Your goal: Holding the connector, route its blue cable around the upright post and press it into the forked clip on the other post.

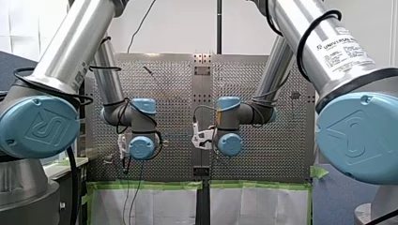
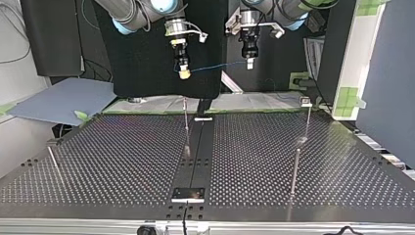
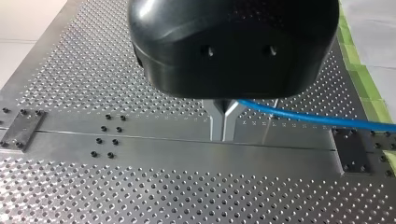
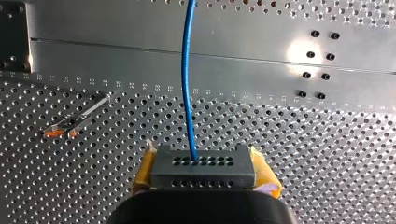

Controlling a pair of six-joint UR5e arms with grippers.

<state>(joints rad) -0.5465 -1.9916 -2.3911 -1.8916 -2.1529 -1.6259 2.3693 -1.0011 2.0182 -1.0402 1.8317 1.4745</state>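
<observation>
Yellow-padded right hand (image 4: 204,164) clamps the connector (image 4: 203,174) while left hand (image 3: 223,130) pinches its blue cable (image 3: 303,116).

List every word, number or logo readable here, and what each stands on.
"UNIVERS...", the rest cut off: my right arm's label.
"UR" logo: embossed on the blue joint caps.
Numerals along the table's hole rows: too small to read.
</observation>
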